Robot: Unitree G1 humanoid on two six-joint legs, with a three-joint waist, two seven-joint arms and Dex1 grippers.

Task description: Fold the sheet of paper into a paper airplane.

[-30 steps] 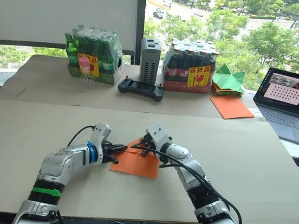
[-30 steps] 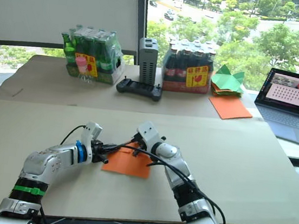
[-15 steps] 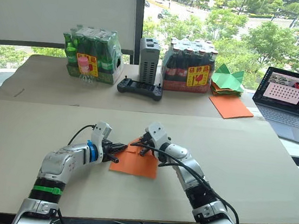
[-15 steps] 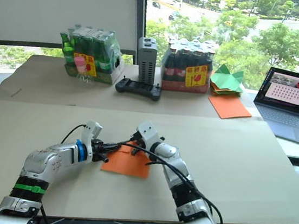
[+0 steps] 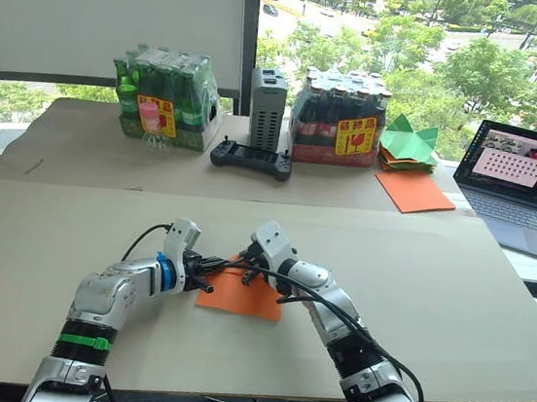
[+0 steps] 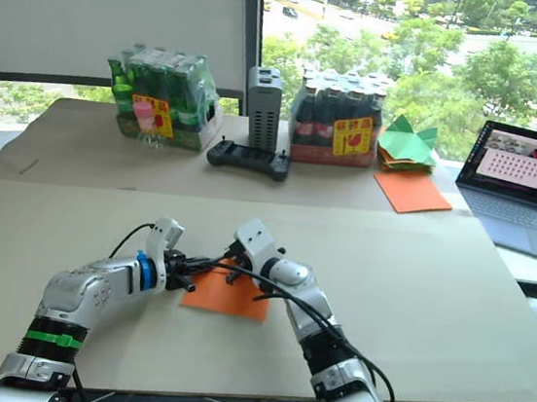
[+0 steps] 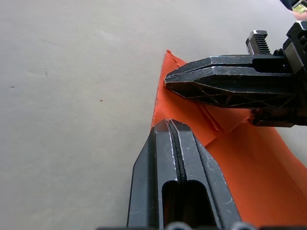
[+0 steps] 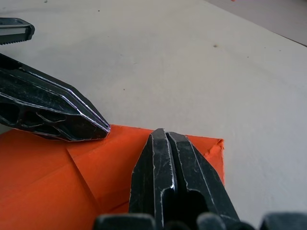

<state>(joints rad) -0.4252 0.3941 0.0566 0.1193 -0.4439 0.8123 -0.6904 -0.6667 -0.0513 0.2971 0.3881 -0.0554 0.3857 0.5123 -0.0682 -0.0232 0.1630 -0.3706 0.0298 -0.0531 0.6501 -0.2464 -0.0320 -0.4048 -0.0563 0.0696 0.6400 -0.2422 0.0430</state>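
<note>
- The sheet of paper (image 5: 243, 294) lies flat on the table (image 5: 454, 283), near the middle of its front half; folded flaps and creases show on it in the wrist views
- The left gripper (image 5: 209, 270) rests on the paper's left edge; its two black fingers are pressed together with nothing between them, tips down on the orange surface
- The right gripper (image 5: 252, 270) sits on the paper's far edge, close to the left gripper; its fingers (image 8: 165, 167) are likewise closed tight, tips touching the paper beside a folded corner
- In the left wrist view the right gripper's closed fingers (image 7: 225, 86) lie across the paper just ahead of the left gripper's tips
- Along the table's far edge stand a pack of green bottles (image 5: 163, 98), a grey box (image 5: 267, 108) and a pack of dark bottles (image 5: 340, 120); a black controller (image 5: 252, 160) lies in front of the box
- Toward the far right corner lie green folded papers (image 5: 411, 145) and a smooth orange sheet (image 5: 415, 192); a laptop (image 5: 524, 193) stands open at the right edge
</note>
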